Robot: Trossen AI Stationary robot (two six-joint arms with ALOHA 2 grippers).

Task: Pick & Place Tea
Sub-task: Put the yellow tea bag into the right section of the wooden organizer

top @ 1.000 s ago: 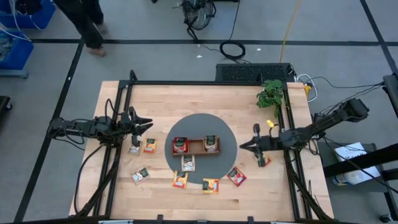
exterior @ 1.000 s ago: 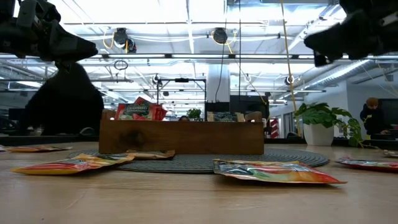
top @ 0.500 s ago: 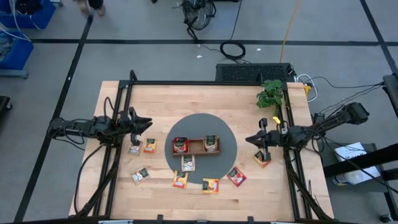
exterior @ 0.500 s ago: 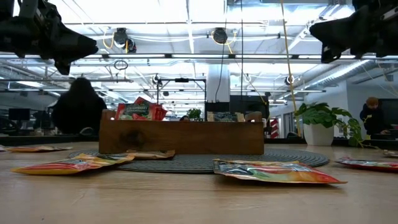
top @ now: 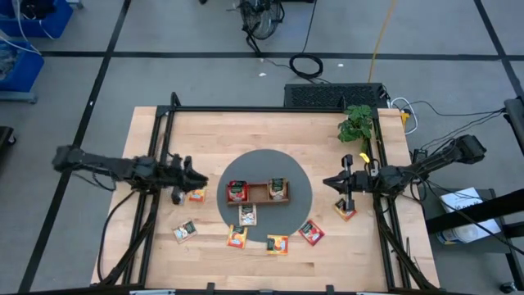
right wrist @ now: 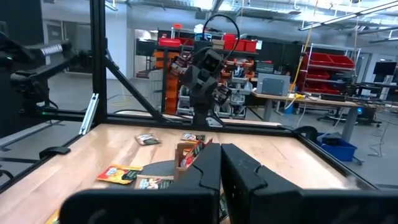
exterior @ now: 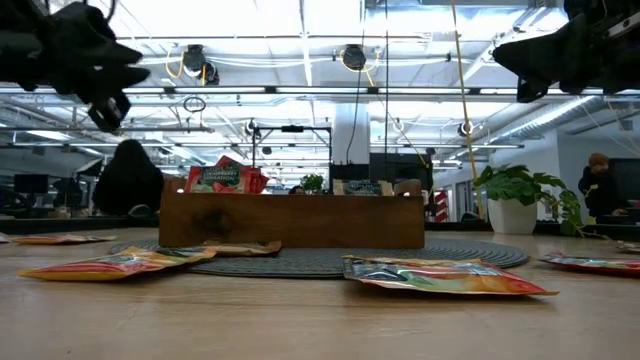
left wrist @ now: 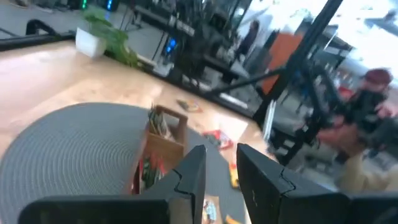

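Left arm extended toward the gray mat since the earlier frame; right arm pulled back toward the table's right edge.

The wooden tray (top: 258,192) is shown at table centre holding some tea packets (top: 237,191); others lie toward the front edge. The left gripper (top: 192,176) is slightly parted and empty, the right gripper (top: 327,183) closed and empty. A flat packet could slip from a shallow pinch.

A brown wooden tray (top: 258,192) sits in the middle of a round grey mat (top: 291,176) on the wooden bench (top: 270,131). The tray has three parts side by side. A small green plant (top: 355,124) in a white pot stands near the far right corner of the bench. A black cable (top: 305,65) lies coiled on the grey floor beyond the bench. A person (exterior: 126,178) sits far back in the room.
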